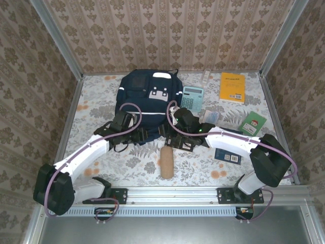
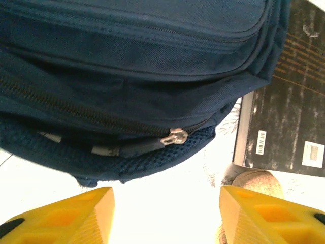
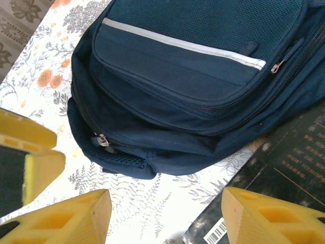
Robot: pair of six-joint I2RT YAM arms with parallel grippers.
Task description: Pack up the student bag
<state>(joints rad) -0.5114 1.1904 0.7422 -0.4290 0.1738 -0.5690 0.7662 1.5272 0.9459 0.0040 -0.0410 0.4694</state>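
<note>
The student bag (image 1: 150, 94), a navy backpack with a white stripe, lies flat at the back middle of the table. Its near end shows in the left wrist view, bag (image 2: 127, 66), with a closed zip and a metal zip pull (image 2: 174, 136). From the right wrist, the bag (image 3: 193, 76) shows the same pull (image 3: 101, 140) at its corner. My left gripper (image 1: 134, 133) (image 2: 167, 213) is open just short of the bag's near edge, nothing between its yellow fingers. My right gripper (image 1: 171, 141) (image 3: 165, 213) is open beside it, over the tablecloth and a black book (image 3: 277, 185).
The black book (image 2: 284, 112) lies against the bag's right near corner. A tan roll-shaped pouch (image 1: 167, 161) lies in front of the grippers. A calculator (image 1: 192, 97), a yellow book (image 1: 232, 86), a green booklet (image 1: 253, 122) and a small dark card (image 1: 228, 156) lie to the right.
</note>
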